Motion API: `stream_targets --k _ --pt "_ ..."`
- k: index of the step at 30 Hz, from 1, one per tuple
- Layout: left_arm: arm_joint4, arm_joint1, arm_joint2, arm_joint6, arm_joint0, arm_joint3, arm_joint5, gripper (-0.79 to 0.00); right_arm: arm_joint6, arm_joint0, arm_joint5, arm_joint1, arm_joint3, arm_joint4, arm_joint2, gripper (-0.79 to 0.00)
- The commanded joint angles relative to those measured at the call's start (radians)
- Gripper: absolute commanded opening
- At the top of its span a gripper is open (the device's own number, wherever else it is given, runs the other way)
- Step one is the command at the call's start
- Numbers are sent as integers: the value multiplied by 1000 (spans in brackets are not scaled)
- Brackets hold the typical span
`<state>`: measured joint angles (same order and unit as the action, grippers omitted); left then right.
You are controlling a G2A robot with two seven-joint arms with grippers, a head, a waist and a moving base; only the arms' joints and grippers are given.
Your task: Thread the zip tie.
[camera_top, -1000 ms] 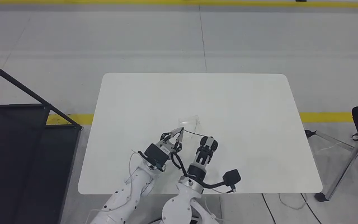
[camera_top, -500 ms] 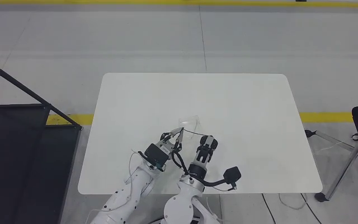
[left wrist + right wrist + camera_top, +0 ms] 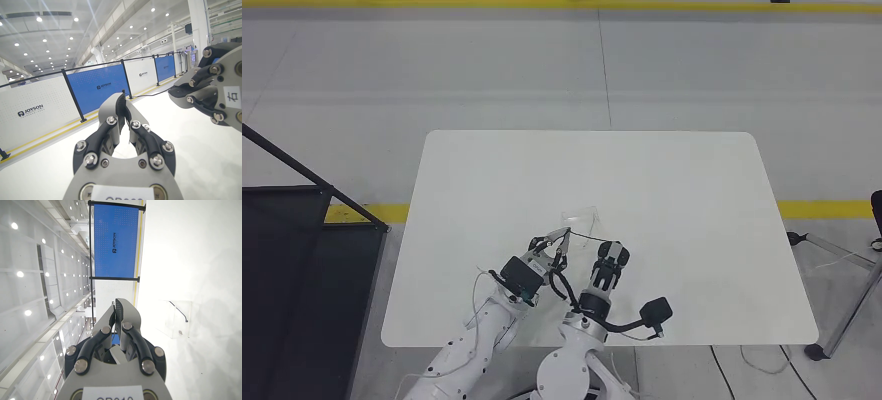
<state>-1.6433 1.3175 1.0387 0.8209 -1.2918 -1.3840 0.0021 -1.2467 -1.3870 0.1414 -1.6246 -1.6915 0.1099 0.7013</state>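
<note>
The zip tie (image 3: 585,238) is too thin to tell head from tail.

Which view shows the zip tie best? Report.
Left wrist view: the zip tie runs clearly from the left gripper to the right gripper. Top view: a thin black line. Right wrist view: a sliver between jaws.

The white table (image 3: 692,200) with rounded corners stands on a grey floor (image 3: 542,70) marked with a yellow line (image 3: 827,209). Blue and white perforated partition panels (image 3: 94,85) border the area under round ceiling lights (image 3: 39,19).
</note>
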Motion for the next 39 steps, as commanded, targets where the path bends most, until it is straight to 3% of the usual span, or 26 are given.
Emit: stream_targets --k 1,39 --pt "0 0 0 0 0 0 0 -785 2 -1 -1 0 -1 0 2 -785" --pt "0 0 0 0 0 0 0 -785 18 -11 -18 5 -9 5 9 -785"
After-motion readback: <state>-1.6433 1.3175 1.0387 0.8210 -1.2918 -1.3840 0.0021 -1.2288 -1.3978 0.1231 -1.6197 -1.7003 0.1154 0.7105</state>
